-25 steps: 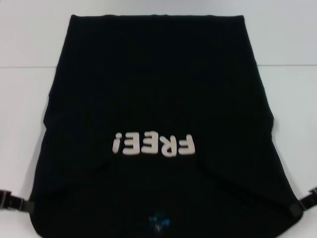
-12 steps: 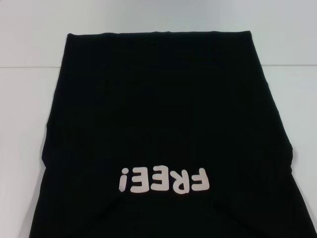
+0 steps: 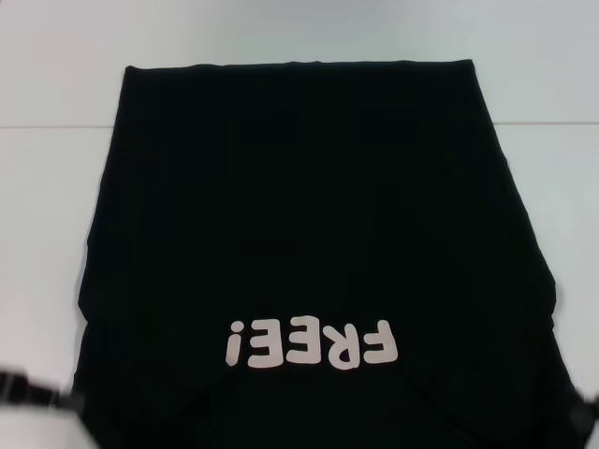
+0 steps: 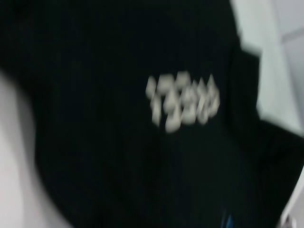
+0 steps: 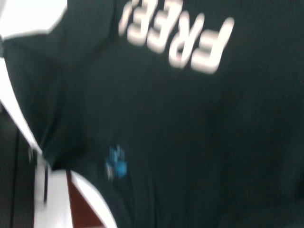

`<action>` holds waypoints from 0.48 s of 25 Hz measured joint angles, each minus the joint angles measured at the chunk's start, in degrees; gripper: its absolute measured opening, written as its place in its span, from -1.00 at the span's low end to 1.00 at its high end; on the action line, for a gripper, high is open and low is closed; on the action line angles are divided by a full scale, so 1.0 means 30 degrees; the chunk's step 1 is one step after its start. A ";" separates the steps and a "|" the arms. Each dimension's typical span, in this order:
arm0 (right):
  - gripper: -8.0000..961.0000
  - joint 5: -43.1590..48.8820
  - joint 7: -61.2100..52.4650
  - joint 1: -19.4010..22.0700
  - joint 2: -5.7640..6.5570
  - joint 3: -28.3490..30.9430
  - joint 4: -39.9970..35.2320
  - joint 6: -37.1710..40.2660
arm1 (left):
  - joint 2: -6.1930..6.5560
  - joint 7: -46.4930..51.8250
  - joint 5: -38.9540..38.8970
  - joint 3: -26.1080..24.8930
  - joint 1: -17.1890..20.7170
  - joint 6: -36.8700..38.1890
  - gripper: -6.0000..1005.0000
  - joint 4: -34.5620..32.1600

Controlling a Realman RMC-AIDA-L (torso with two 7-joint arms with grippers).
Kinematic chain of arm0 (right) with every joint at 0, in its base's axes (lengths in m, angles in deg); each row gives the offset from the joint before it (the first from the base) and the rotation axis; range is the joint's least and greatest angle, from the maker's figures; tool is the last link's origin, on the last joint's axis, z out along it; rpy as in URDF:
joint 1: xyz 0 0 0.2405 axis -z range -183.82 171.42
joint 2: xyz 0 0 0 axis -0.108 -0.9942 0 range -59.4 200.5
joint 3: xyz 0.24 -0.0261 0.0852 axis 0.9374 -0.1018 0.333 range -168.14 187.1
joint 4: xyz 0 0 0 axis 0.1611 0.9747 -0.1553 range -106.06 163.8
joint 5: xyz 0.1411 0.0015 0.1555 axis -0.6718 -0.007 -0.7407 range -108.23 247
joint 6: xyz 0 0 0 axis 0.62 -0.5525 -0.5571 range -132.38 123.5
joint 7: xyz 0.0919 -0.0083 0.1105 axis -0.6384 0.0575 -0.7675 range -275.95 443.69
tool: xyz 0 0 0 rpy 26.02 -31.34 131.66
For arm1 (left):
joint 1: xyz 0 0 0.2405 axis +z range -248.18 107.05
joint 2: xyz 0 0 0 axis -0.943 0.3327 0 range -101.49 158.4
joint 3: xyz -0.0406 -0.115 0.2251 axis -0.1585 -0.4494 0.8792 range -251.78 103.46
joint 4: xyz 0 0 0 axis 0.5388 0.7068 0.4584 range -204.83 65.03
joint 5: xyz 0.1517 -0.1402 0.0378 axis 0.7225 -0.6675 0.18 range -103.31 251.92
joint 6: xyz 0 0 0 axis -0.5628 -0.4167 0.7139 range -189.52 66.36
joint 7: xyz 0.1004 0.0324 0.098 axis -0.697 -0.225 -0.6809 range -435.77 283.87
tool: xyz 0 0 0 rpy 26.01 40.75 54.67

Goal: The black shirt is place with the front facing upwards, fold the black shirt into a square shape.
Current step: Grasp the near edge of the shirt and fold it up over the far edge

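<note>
Black shirt (image 3: 309,234): lies spread on the white table (image 3: 56,206), filling most of the head view, its straight far edge away from the robot and its near part running out of the head view.
Lettering (image 3: 311,342): white "FREE!" on the front, upside down from the head camera, toward the near end of the cloth.
Neck label (image 5: 115,164): small blue mark, seen in the right wrist view nearer the robot than the lettering.
Left gripper (image 3: 33,395): at the near left edge of the shirt, low in the head view, blurred; it is clenched.
Right gripper (image 3: 585,412): at the near right edge of the shirt, only a sliver showing; whether it is clenched or released cannot be told.
Wrist views: both show black cloth and the lettering close up, blurred.
</note>
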 joint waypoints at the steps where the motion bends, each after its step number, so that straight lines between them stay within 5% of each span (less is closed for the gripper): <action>1: -0.89 -0.0105 -0.0166 -0.0028 0.0073 0.0697 0.0030 -0.0081 | 0.0122 0.0129 -0.0366 -0.0544 -0.0138 -0.0235 -0.97 0.0107; 7: -0.89 -0.3864 -0.1611 0.0307 0.1074 0.4087 0.1541 -0.2580 | 0.0749 0.1639 -0.3032 -0.2655 -0.0904 -0.3896 -0.96 0.1371; 12: -0.89 -0.9132 -0.1132 0.0995 0.1127 0.5172 0.4841 -0.6544 | 0.0367 0.1400 -0.7027 -0.2749 -0.0652 -0.8924 -0.96 0.3053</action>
